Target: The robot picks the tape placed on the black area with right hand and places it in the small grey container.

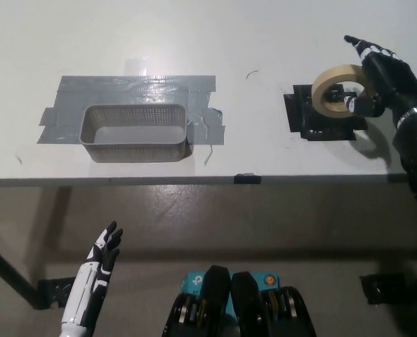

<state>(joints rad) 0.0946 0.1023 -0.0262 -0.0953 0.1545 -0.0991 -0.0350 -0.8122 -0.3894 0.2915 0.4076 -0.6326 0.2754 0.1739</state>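
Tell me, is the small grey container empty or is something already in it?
Empty. Only the bare mesh floor of the grey container shows; the tape is outside, on the black area.

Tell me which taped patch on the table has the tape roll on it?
The small black patch by the right hand carries the tape roll. The grey patch holds the container.

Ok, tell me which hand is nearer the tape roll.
Right. The black right hand is up against the tape roll on the black patch, fingers around its right side. The white left hand rests far off, below the table edge at lower left.
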